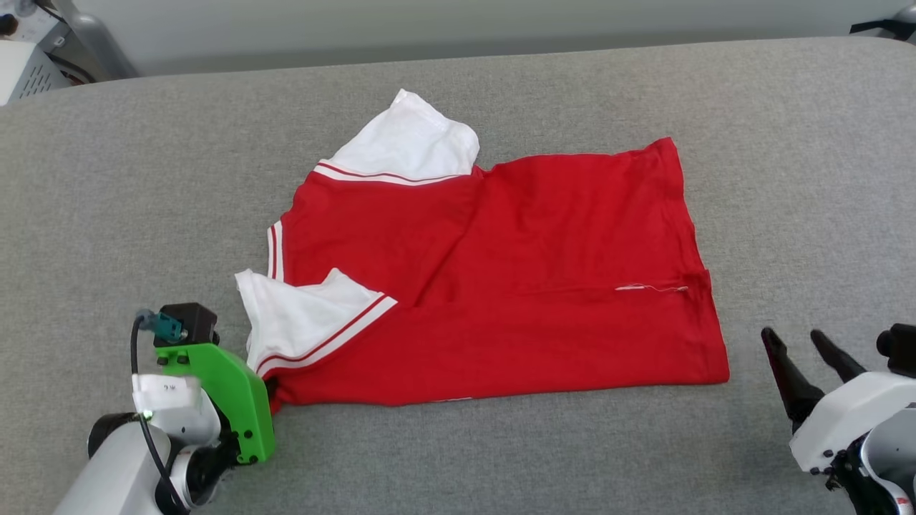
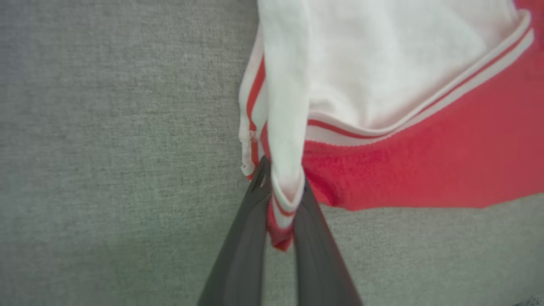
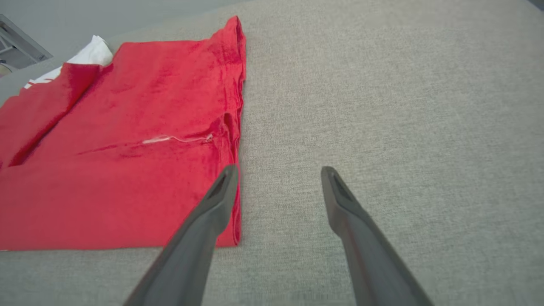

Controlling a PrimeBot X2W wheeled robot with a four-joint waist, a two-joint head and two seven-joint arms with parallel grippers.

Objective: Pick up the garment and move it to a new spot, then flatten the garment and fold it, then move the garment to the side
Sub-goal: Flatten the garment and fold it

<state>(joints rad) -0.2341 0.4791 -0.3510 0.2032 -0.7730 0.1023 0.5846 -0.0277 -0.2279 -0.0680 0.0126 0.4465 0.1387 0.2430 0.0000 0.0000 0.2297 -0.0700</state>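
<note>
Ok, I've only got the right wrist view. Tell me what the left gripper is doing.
Observer: The left gripper is shut on the garment, pinching its corner by the near white sleeve.
Operator: Describe that sleeve.
Observer: It lies partly over the red body, with its striped trim showing.
Operator: Check my right gripper against the cloth.
Observer: The head view shows the right gripper open, off the hem, not touching it.

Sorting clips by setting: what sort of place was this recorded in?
Probably a lab or test room rather than a home: a broad grey fabric-covered surface holds a red jersey, a plain pale wall stands behind it, and grey equipment sits at the far left corner.
</note>
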